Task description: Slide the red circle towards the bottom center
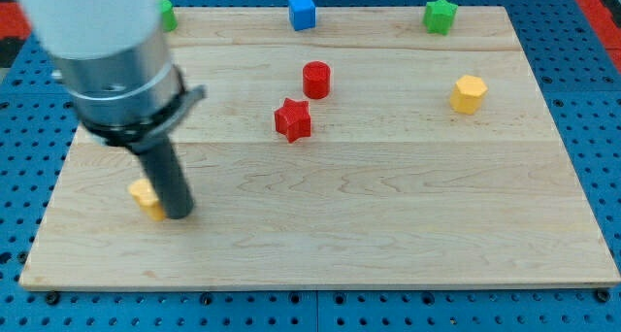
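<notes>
The red circle [316, 80] is a short red cylinder standing on the wooden board [388, 206] above the board's middle. A red star [292, 120] lies just below and to its left, close to it but apart. My tip [179, 214] rests on the board at the lower left, far from the red circle. A small yellow block [146, 196] sits against the left side of the tip, partly hidden by the rod.
A blue cube [303, 12] sits at the top edge, centre. A green star [440, 16] is at the top right. A green block [167, 15] shows at the top left, partly hidden by the arm. A yellow hexagon [468, 93] lies at the right.
</notes>
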